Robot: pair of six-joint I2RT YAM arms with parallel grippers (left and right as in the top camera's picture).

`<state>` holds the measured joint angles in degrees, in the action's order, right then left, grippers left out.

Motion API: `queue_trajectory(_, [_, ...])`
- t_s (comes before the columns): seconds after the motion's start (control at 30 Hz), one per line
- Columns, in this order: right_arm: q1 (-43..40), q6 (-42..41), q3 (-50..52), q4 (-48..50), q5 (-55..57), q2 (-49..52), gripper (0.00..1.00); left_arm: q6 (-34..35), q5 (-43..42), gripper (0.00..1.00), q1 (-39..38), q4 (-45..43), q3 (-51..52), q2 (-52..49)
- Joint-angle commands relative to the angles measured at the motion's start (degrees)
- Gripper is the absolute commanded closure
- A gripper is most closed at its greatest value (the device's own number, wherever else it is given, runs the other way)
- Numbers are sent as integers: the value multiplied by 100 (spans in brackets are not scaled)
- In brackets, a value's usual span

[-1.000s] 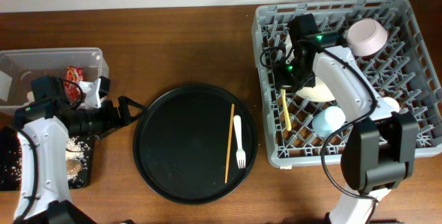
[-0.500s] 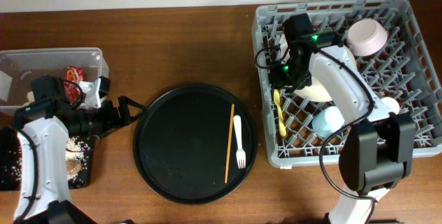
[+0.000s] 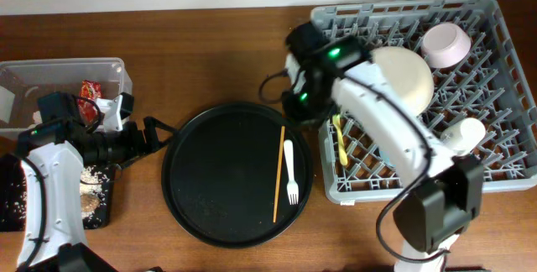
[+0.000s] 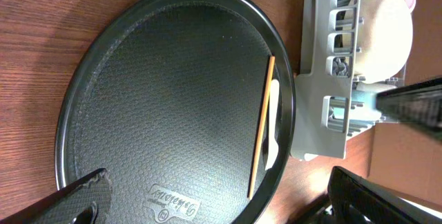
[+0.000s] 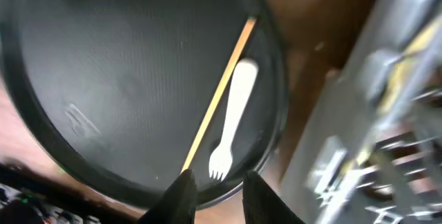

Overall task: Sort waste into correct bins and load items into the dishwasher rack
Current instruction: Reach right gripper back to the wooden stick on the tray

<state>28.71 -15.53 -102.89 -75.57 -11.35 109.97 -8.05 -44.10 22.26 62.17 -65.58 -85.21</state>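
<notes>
White plastic fork (image 3: 290, 170) lies flat on the right half of the round black tray (image 3: 210, 196), just beside a thin orange stick (image 3: 278, 174), with the dishwasher rack (image 3: 403, 7) close by on the bench. It is probably light, stiff and slick. A pinch across the handle looks like the best hold, though the stick may get caught too. The right claw (image 5: 215, 193) hovers above it, fingers slightly apart and empty. The left claw (image 4: 219, 175) gapes wide, holding nothing.
</notes>
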Motion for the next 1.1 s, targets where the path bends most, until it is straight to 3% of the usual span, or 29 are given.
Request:
queue_trajectory(0.0, [378,-918,706,588,299,-55,73,-15,-37,0,31,7,-68,-17])
queue_trajectory(0.37, [916,-2557,3152,3279,494,-55,75,-15,-37,1,31,7,-68,-17])
queue_trajectory(0.47, [916,-2896,3314,3322,802,-55,75,-15,-37,1,31,7,-68,-17])
queue_trajectory(1.07, [927,-3154,3335,3554,861,2,79,-15,-37,1,31,7,-68,-17])
